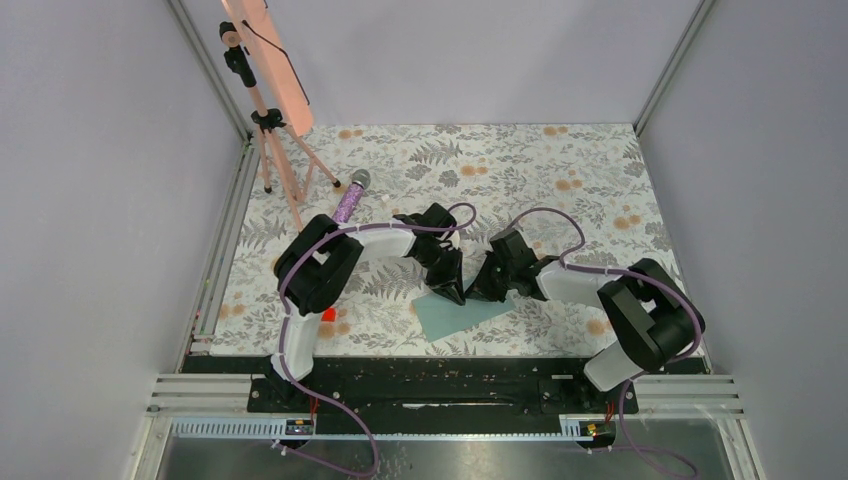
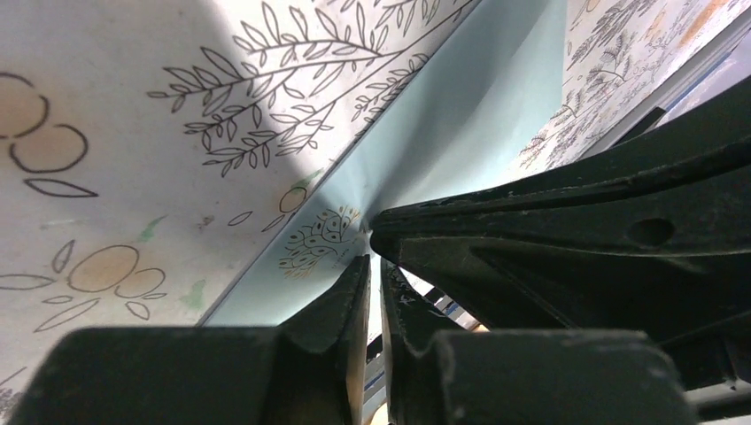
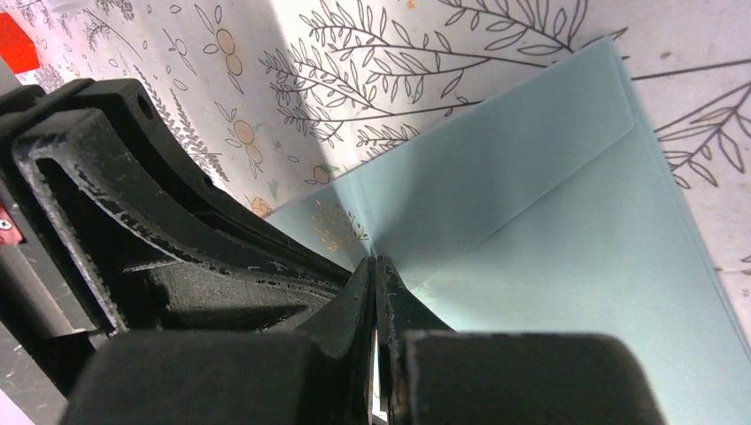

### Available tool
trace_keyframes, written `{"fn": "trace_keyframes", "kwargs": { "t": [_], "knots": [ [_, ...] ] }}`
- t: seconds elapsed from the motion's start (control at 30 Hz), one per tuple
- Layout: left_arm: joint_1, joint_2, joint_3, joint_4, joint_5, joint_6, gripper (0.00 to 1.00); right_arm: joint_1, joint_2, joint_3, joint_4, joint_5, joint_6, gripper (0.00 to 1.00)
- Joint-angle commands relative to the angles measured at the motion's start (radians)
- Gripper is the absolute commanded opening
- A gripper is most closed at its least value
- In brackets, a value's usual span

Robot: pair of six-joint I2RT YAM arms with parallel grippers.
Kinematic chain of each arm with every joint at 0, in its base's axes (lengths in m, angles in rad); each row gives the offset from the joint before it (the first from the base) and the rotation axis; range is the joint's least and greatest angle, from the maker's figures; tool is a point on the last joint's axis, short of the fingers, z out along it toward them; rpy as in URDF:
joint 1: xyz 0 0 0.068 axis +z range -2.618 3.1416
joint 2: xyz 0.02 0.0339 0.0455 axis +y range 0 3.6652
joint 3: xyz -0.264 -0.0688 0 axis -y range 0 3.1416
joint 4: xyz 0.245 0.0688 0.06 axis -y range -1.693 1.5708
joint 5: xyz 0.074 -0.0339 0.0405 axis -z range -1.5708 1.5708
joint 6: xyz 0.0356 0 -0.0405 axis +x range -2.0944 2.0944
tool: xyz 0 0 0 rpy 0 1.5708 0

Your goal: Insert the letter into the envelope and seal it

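Right gripper (image 3: pixel 376 266) shut; left gripper (image 2: pixel 374 266) nearly closed, its hold unclear; both tips meet on the flat teal paper envelope (image 3: pixel 549 221); opposing pulls could tear it.

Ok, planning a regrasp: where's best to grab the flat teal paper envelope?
Probably the far edge of the flat teal paper envelope, approached low from the far side: it lies flat on the patterned table, so only a thin edge offers a pinch.

Floral table (image 1: pixel 560 150) with envelope (image 1: pixel 455 315) and microphone (image 1: pixel 350 200)
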Motion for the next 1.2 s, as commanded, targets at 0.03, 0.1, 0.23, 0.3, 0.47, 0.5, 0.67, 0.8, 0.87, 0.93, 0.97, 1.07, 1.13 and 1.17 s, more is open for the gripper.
{"fn": "trace_keyframes", "kwargs": {
  "t": [0.03,0.1,0.23,0.3,0.47,0.5,0.67,0.8,0.87,0.93,0.97,1.07,1.13,1.17],
  "knots": [
    [0.031,-0.074,-0.049,0.039,0.022,0.02,0.11,-0.003,0.054,0.05,-0.114,0.02,-0.023,0.0],
    [0.048,-0.102,-0.092,0.048,0.033,0.024,0.11,-0.007,0.057,0.055,-0.146,0.04,-0.04,0.0],
    [0.077,-0.108,-0.158,0.06,0.044,0.037,0.11,-0.012,0.059,0.055,-0.162,0.047,-0.056,0.0],
    [0.082,-0.108,-0.183,0.066,0.044,0.044,0.11,-0.012,0.062,0.056,-0.164,0.047,-0.059,0.0],
    [0.083,-0.094,-0.205,0.086,0.037,0.038,0.11,-0.011,0.057,0.066,-0.161,0.019,-0.095,0.0],
    [0.083,-0.087,-0.203,0.092,0.039,0.032,0.11,-0.009,0.053,0.069,-0.156,0.007,-0.104,0.0],
    [0.083,-0.063,-0.202,0.117,0.052,0.013,0.11,0.033,0.08,0.148,-0.205,-0.032,-0.194,0.0],
    [0.084,-0.067,-0.204,0.118,0.047,0.012,0.11,0.082,0.132,0.206,-0.225,-0.067,-0.225,0.0],
    [0.084,-0.066,-0.207,0.118,0.046,0.012,0.1,0.091,0.152,0.221,-0.231,-0.078,-0.232,0.0],
    [0.083,-0.064,-0.208,0.119,0.045,0.01,0.1,0.092,0.151,0.217,-0.237,-0.066,-0.233,0.0],
    [0.083,-0.063,-0.209,0.12,0.046,0.009,0.1,0.089,0.148,0.214,-0.244,-0.052,-0.237,0.0],
    [0.083,-0.064,-0.216,0.127,0.046,0.004,0.1,0.069,0.125,0.189,-0.274,-0.026,-0.26,0.0],
    [0.086,-0.065,-0.22,0.129,0.046,0.001,0.1,0.042,0.104,0.159,-0.28,-0.015,-0.271,0.0],
    [0.089,-0.064,-0.223,0.131,0.046,0.0,0.1,0.027,0.094,0.142,-0.281,-0.009,-0.277,0.0]
  ]
}}
